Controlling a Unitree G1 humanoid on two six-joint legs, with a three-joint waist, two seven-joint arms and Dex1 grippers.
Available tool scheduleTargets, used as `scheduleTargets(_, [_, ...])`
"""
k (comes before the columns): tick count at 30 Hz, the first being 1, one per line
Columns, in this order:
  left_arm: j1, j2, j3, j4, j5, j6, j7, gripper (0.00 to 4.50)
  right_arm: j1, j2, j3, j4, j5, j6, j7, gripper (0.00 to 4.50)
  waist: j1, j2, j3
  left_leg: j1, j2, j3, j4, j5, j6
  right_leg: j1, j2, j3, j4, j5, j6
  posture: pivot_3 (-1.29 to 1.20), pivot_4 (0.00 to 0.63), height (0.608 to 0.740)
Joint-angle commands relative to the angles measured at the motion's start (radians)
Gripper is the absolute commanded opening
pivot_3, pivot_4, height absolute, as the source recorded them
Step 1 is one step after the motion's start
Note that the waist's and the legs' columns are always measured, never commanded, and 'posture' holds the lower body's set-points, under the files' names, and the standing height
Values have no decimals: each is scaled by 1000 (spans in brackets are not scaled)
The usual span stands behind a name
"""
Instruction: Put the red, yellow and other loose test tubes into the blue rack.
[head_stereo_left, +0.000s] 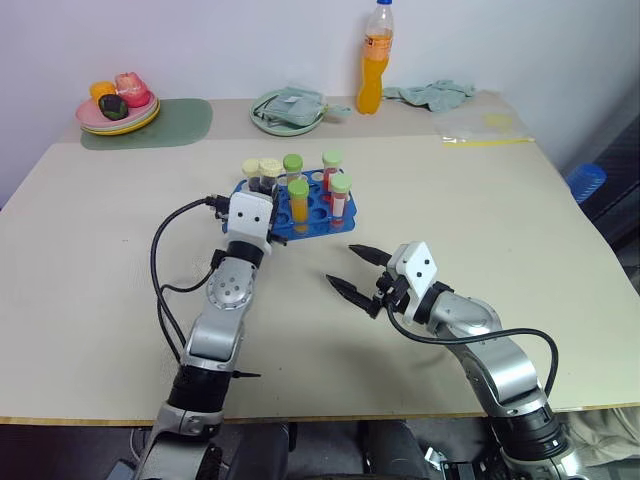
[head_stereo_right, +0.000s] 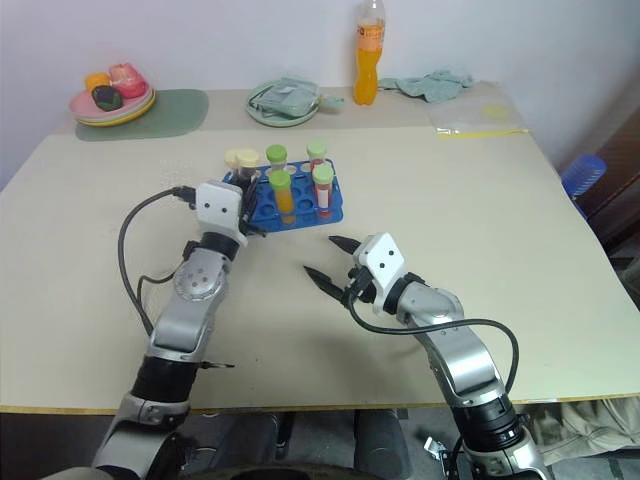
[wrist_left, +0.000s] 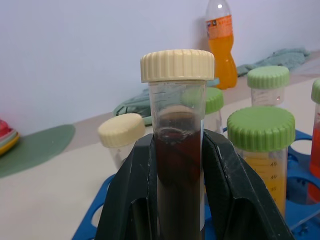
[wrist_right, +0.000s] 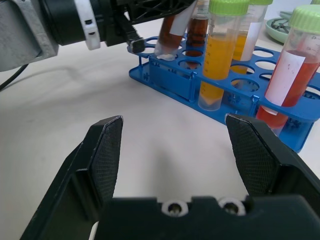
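Note:
The blue rack (head_stereo_left: 310, 222) stands mid-table with several capped tubes upright in it, among them a yellow tube (wrist_right: 218, 55) and a red tube (wrist_right: 287, 80), both green-capped. My left gripper (wrist_left: 179, 144) is shut on a dark maroon, cream-capped test tube (wrist_left: 178, 165). It holds that tube tilted at the rack's left end, the tube's lower end (wrist_right: 166, 46) at a corner hole. A second cream-capped tube (wrist_left: 121, 132) stands just behind. My right gripper (head_stereo_left: 341, 264) is open and holds nothing, on the near side of the rack, a little above the table.
At the back stand a tall orange-drink bottle (head_stereo_left: 375, 60), a green plate with a cloth (head_stereo_left: 288, 112), stacked plates of toy food (head_stereo_left: 118, 105) on a green mat, a teal cloth (head_stereo_left: 432, 93) and a clear bag (head_stereo_left: 480, 128). The left arm's black cable (head_stereo_left: 160, 255) loops over the table.

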Motion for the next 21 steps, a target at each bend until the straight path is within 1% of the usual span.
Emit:
scheduleTargets(1, [-18,-11,10,11,3,-11,3,702,-7,5,-7,-38,8,-14,-6,3600,0,0,0,0,0,0,0,0,0,0,0,0,0,0,0,0,150,740])
scheduleTargets(3, [-24,0,7,28,34,-14,16,702,-6,4,-7,-36,7,-16,-4,3600,0,0,0,0,0,0,0,0,0,0,0,0,0,0,0,0,150,740])
scheduleTargets(9, [-30,16,24,43,59,9,37,702,1,0,-8,-40,8,-16,-4,3600,0,0,0,0,0,0,0,0,0,0,0,0,0,0,0,0,150,740])
scheduleTargets(15, [-28,4,25,36,37,17,21,702,3,1,-6,-43,10,-12,-4,3600,-2,0,0,1,0,0,0,0,0,0,0,0,0,0,0,0,150,740])
scheduleTargets(21, [-25,-40,47,71,-8,-53,23,702,-1,2,-3,-39,9,-15,-2,3600,1,0,0,1,0,0,0,0,0,0,0,0,0,0,0,0,150,740])
